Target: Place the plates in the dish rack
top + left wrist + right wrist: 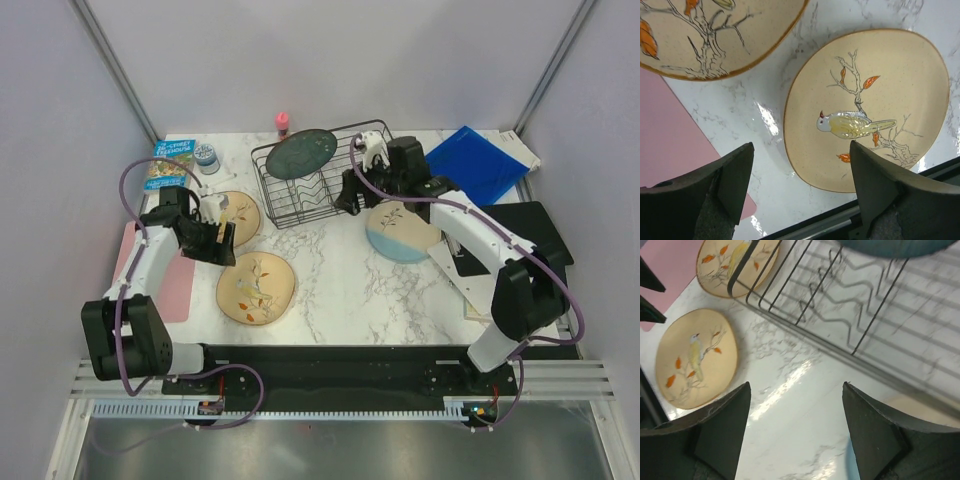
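Marble-look tabletop point(340, 270), white with grey veins, grey walls point(60, 150) on three sides. Black wire dish rack point(318, 190) sits centre-back. The dark teal plate point(301, 153) leans in its rear left part, and the wavy divider slots to the right of it are free room. The bird plate point(256, 288), tan, lies flat on the marble front-left. The second tan plate point(242, 214) lies flat just behind it, not touching it, near the rack's front-left corner. The cream-and-blue plate point(400, 233) lies flat just off the rack's front-right corner, with the right forearm crossing above it.

The left gripper point(800, 155) has its jaws wide apart with nothing between them. It hangs over the strip of marble between the two tan plates, and in the top view it covers the second tan plate's left rim. The right gripper point(796, 390) also has its jaws spread and empty. It is over bare marble facing the rack's front wire wall, at the rack's right end.

Clutter:
- pink mat point(170, 275) along the left edge, just beside both tan plates
- book point(170, 163) and round tin point(207, 156) back-left
- pink bottle point(282, 123) behind the rack
- blue folder point(480, 165) back-right
- black pad point(535, 235) on the right edge

Open room: a marble strip in front of the rack, between the bird plate and the cream-and-blue plate.
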